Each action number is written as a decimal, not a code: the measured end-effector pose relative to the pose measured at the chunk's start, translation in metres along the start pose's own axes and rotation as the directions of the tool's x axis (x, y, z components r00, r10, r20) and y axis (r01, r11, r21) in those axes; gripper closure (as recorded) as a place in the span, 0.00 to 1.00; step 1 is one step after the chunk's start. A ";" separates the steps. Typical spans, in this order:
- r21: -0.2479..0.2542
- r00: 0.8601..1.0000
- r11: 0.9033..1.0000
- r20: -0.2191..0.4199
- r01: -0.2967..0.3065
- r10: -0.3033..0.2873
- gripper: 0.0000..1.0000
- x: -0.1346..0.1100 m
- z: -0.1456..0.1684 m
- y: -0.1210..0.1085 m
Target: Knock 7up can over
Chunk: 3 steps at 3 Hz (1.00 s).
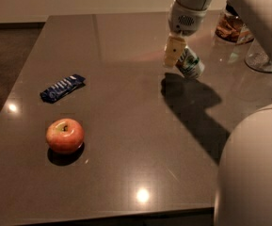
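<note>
The 7up can [190,63], white and green, is tilted steeply to the right in my gripper above the dark table [126,107] at the back right, its bottom pointing down to the right. My gripper [175,51] hangs from the arm above and sits against the can's upper left side; one cream finger [172,51] shows in front of the can.
A red apple [65,135] sits at the front left. A blue snack packet [62,87] lies behind it. A black-lidded glass jar [229,26] and a clear glass object [260,60] stand at the far right edge. My white body [251,168] fills the lower right.
</note>
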State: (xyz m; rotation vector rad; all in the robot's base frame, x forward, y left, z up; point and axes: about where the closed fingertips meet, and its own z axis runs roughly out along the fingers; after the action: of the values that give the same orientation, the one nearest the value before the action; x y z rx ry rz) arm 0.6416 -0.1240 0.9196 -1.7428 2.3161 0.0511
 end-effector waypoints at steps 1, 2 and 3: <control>-0.032 0.996 0.996 -0.036 0.083 -0.084 0.62 0.007 0.011 0.016; -0.072 0.986 0.985 -0.045 0.159 -0.163 0.39 0.011 0.024 0.033; -0.109 0.972 0.968 -0.044 0.225 -0.230 0.17 0.012 0.034 0.047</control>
State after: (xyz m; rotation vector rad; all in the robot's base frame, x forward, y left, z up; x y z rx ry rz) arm 0.6001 -0.1160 0.8781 -2.0759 2.1693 0.0831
